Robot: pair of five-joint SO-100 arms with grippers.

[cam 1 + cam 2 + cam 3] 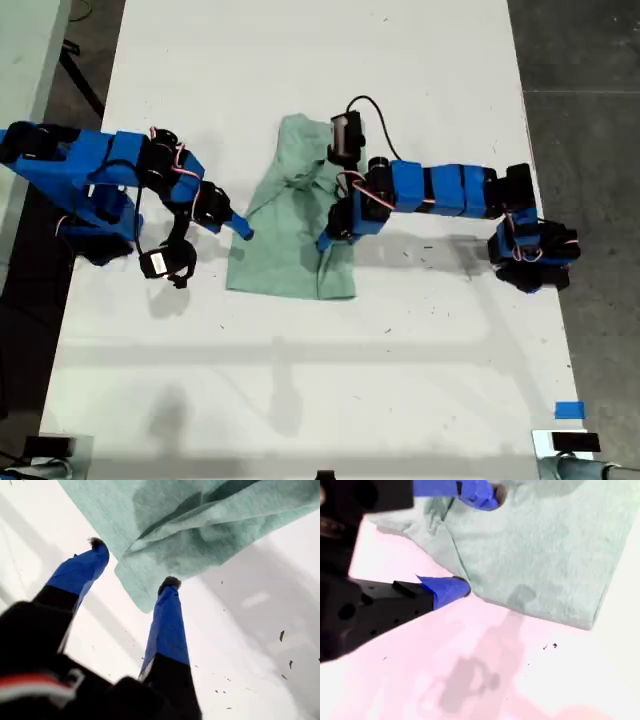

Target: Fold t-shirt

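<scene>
The pale mint-green t-shirt (pixel 290 230) lies partly folded and creased mid-table. My first gripper (pixel 243 230) comes in from the exterior view's left and is open. In the first wrist view (pixel 134 562) one fingertip (pixel 170 582) hovers by a folded corner of the t-shirt (pixel 200 525), and the other stays over bare table. My second gripper (pixel 325 240) reaches in from the exterior view's right, open, at the cloth's edge on that side. Its one finger (pixel 480 492) is over the t-shirt (pixel 545 555) and the other (pixel 451 587) hovers above the hem, so the edge lies between them.
The white table (pixel 300 400) runs well past the shirt toward the exterior view's top and bottom. A blue tape patch (pixel 568 410) sits at that view's lower right. Dark floor (pixel 590 60) lies beyond the table's edge on the exterior view's right. Small dark specks dot the table.
</scene>
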